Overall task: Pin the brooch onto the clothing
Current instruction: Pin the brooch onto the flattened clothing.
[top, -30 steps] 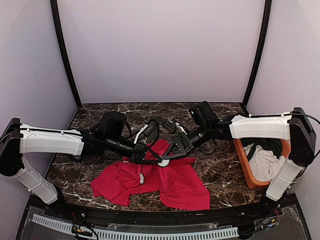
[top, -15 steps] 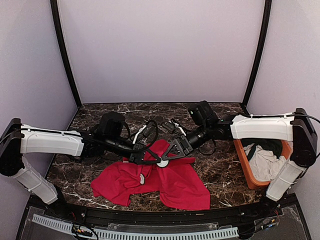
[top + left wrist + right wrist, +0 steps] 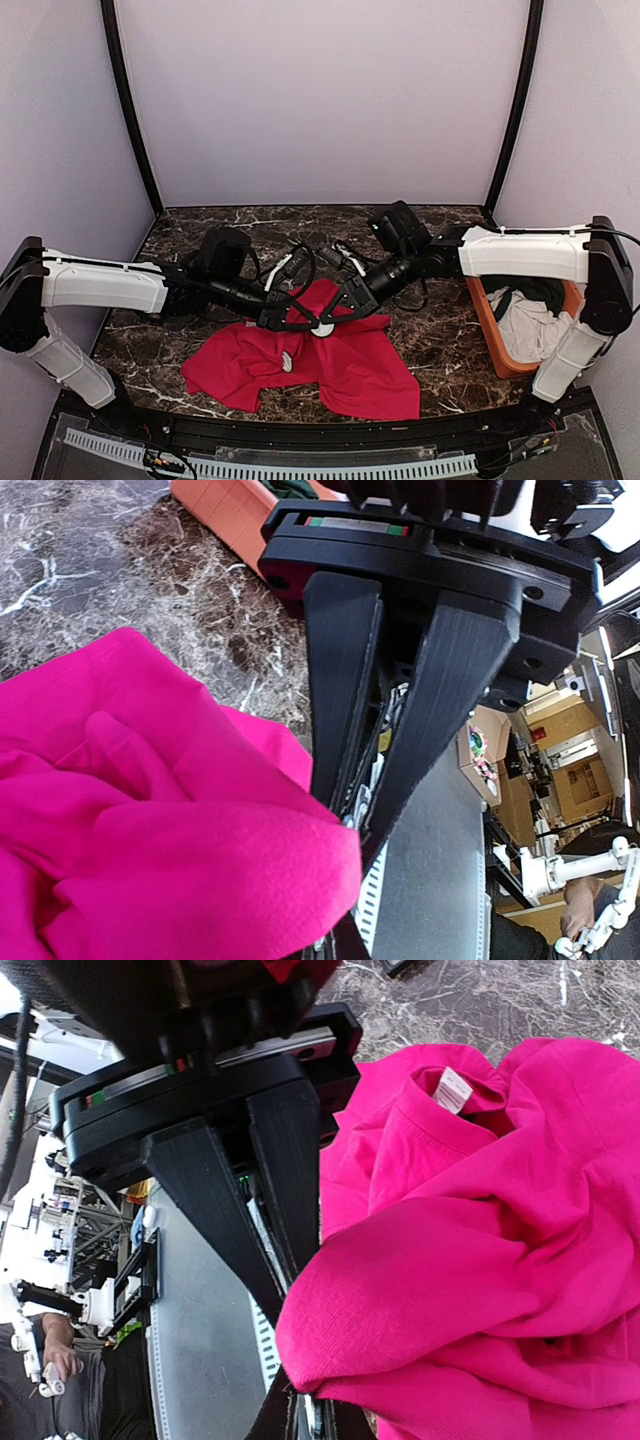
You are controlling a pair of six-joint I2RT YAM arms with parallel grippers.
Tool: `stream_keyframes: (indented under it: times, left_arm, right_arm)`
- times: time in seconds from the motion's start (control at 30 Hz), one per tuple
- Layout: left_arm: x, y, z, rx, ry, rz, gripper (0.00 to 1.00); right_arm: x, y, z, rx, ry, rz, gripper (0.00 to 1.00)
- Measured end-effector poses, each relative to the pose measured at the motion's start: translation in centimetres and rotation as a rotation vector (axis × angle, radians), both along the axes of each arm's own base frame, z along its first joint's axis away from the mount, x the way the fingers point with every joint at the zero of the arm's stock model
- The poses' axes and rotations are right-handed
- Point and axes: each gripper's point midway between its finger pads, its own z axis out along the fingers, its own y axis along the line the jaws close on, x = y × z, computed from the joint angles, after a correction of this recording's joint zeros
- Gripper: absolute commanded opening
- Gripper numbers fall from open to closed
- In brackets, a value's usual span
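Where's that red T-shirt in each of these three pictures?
Top external: the red T-shirt lies low centre.
Left wrist: the T-shirt fills the lower left.
Right wrist: the T-shirt fills the right side.
Shared landmark: the dark marble table under it, in all three.

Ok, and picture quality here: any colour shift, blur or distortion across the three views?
Top external: even, soft light and sharp focus; the frame posts bow from the wide lens; the T-shirt reads true red. Left wrist: the same shirt turns magenta, and its nearest fold looks slightly soft. Right wrist: magenta again, fabric in focus, no glare.
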Motion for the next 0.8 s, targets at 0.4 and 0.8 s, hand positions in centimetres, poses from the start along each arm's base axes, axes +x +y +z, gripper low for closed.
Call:
stream_keyframes:
  times: [0.4, 0.8]
  left_arm:
    - [0.8, 0.8, -1.8, 0.098, -0.055, 0.040, 0.01]
    - [1.0, 1.0, -2.3, 0.126, -0.072, 0.051, 0.01]
  right_arm:
    - [1.2, 0.4, -2.4, -0.118, -0.025, -0.032, 0.18]
    - [1.4, 0.5, -2.8, -0.154, -0.022, -0.038, 0.14]
